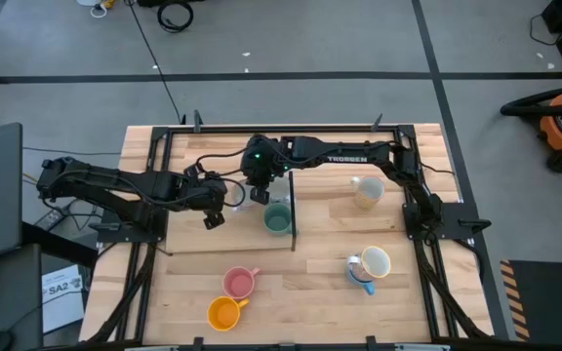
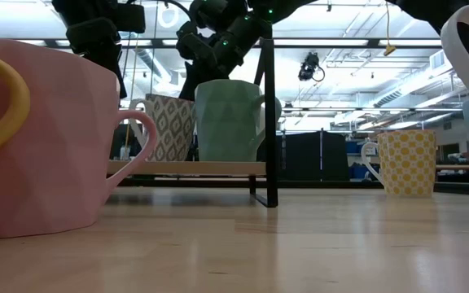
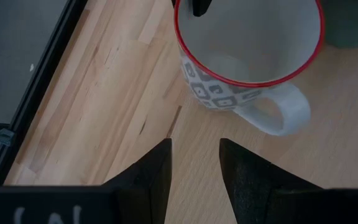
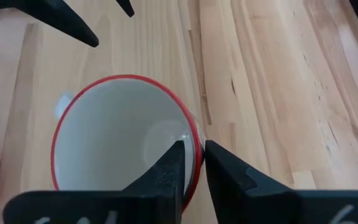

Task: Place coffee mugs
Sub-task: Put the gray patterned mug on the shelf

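A white mug with a grey diamond pattern and a red rim (image 4: 114, 134) stands upright on a low wooden shelf (image 2: 186, 168). It also shows in the low view as the patterned mug (image 2: 169, 126). My right gripper (image 4: 191, 152) is shut on its rim. My left gripper (image 3: 194, 149) is open and hovers just off the mug's white handle (image 3: 278, 112) without touching it. A teal-green mug (image 1: 277, 218) stands beside it on the shelf. On the table are a cream mug (image 1: 367, 191), a white mug (image 1: 376, 261) against a blue one, a pink mug (image 1: 239, 283) and an orange mug (image 1: 222, 313). My right gripper pinches the patterned mug's red rim (image 4: 193, 127), on the side away from the handle, with one finger inside the cup and one outside. The fingers come from above, pointing down. The mug is upright with its base on the wooden shelf.
A black upright post (image 2: 270, 114) marks the shelf's right end, close to the teal-green mug. The black table frame (image 1: 154, 185) runs along both sides. Bare wood lies in the table's middle (image 1: 330, 234) and near the front edge.
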`<act>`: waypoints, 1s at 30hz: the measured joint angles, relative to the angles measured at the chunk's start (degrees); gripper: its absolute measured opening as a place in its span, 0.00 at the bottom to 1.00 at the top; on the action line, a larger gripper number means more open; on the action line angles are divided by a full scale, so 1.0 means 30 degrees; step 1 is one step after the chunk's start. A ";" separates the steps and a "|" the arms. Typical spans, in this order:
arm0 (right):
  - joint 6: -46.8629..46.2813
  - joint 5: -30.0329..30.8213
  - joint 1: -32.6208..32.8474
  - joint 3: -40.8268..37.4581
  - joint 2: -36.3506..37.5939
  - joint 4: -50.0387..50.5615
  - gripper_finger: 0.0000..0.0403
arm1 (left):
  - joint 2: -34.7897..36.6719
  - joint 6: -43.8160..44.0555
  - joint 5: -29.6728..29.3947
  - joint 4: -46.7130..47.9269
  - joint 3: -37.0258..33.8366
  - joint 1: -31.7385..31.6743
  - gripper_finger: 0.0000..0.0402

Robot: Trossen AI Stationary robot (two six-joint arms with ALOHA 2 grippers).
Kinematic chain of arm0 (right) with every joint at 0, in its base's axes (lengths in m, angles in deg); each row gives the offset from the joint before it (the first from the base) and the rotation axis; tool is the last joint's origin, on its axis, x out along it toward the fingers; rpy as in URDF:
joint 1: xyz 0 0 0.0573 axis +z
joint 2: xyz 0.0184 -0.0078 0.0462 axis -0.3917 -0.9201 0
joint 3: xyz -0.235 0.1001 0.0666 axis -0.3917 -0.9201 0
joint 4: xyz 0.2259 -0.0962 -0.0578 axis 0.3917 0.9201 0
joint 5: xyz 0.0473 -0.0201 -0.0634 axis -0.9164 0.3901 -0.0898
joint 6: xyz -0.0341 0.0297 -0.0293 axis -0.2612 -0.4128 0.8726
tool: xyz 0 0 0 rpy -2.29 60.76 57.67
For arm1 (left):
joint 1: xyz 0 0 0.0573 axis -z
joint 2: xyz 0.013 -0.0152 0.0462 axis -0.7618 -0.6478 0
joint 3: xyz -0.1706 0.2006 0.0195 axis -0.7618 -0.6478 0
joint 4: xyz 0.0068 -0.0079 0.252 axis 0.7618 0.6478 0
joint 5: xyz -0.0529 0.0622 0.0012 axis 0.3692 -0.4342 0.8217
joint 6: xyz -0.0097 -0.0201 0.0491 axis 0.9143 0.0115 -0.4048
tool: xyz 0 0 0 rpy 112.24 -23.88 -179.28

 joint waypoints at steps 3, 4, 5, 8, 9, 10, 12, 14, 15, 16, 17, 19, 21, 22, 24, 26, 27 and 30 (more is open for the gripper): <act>0.0007 -0.0006 0.0000 0.0000 0.0000 0.0017 0.20 | 0.0000 -0.0007 0.0000 0.0000 0.0000 0.0001 0.35; 0.0000 0.0000 0.0000 0.0000 0.0000 0.0037 0.20 | 0.0000 -0.0008 0.0000 0.0007 0.0000 0.0007 0.35; 0.0003 0.0000 -0.0006 0.0000 0.0000 0.0051 0.21 | 0.0000 -0.0015 0.0000 0.0000 0.0000 0.0000 0.35; 0.0000 0.0000 -0.0007 0.0000 0.0000 0.0058 0.25 | 0.0000 -0.0015 0.0000 0.0000 0.0000 0.0000 0.35; 0.0000 0.0000 -0.0007 0.0000 0.0000 0.0061 0.26 | 0.0000 -0.0015 0.0000 0.0000 0.0000 0.0000 0.35; 0.0000 0.0000 -0.0007 0.0000 0.0000 0.0066 0.27 | 0.0000 -0.0015 0.0000 0.0007 0.0000 0.0003 0.35; 0.0000 0.0000 -0.0007 0.0000 0.0000 0.0066 0.29 | 0.0000 -0.0015 0.0005 0.0007 0.0000 0.0002 0.35; 0.0006 0.0000 -0.0007 0.0000 0.0000 0.0066 0.31 | 0.0000 -0.0022 0.0000 0.0007 0.0000 0.0000 0.35; 0.0002 0.0000 -0.0007 0.0000 0.0000 0.0071 0.32 | 0.0000 -0.0022 0.0000 0.0007 0.0000 0.0000 0.35; 0.0000 0.0000 -0.0007 0.0000 0.0000 0.0073 0.32 | 0.0000 -0.0022 0.0000 0.0007 0.0000 0.0000 0.35; 0.0003 0.0000 -0.0007 0.0000 0.0000 0.0073 0.33 | 0.0000 -0.0022 0.0000 0.0007 0.0000 0.0000 0.35; 0.0003 0.0000 -0.0007 0.0000 0.0000 0.0073 0.34 | 0.0000 -0.0025 0.0000 0.0007 0.0000 0.0000 0.35; 0.0007 0.0000 -0.0007 0.0000 0.0000 0.0073 0.34 | 0.0000 -0.0029 0.0006 0.0007 0.0000 0.0000 0.35; 0.0007 0.0000 -0.0007 0.0000 0.0000 0.0073 0.34 | 0.0000 -0.0044 0.0000 0.0007 0.0000 0.0000 0.35; 0.0007 0.0000 -0.0007 0.0000 0.0000 0.0073 0.34 | 0.0000 -0.0051 0.0007 0.0007 0.0000 0.0000 0.35; 0.0007 0.0000 -0.0040 0.0000 0.0000 0.0073 0.34 | 0.0000 -0.0051 0.0000 0.0007 0.0000 0.0000 0.35; 0.0007 -0.0007 -0.0081 0.0000 0.0000 0.0073 0.34 | 0.0000 -0.0051 0.0001 0.0006 0.0000 0.0001 0.35; 0.0007 0.0000 -0.0177 0.0001 0.0007 0.0089 0.34 | 0.0000 -0.0051 0.0000 0.0005 0.0000 0.0000 0.35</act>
